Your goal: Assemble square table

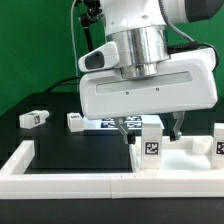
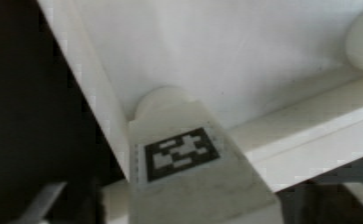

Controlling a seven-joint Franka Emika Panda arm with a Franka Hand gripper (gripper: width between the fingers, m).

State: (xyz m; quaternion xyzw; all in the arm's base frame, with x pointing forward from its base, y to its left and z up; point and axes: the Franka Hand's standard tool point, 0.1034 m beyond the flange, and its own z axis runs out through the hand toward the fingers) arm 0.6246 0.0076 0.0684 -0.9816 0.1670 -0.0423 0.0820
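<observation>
Open black bench (image 1: 50, 140) toward the exterior view's left, short of two small leg blocks (image 1: 32, 117). Barred in front by low border wall (image 1: 70, 165); upright leg block (image 1: 150, 140) standing just behind it.

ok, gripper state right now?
Gripper: open, jaws on either side of a standing leg block, gaps showing on both sides, nothing held.

Four short white tag-marked plastic leg blocks (image 1: 33, 118) and one white square plastic slab (image 1: 190, 152) are visible.
</observation>
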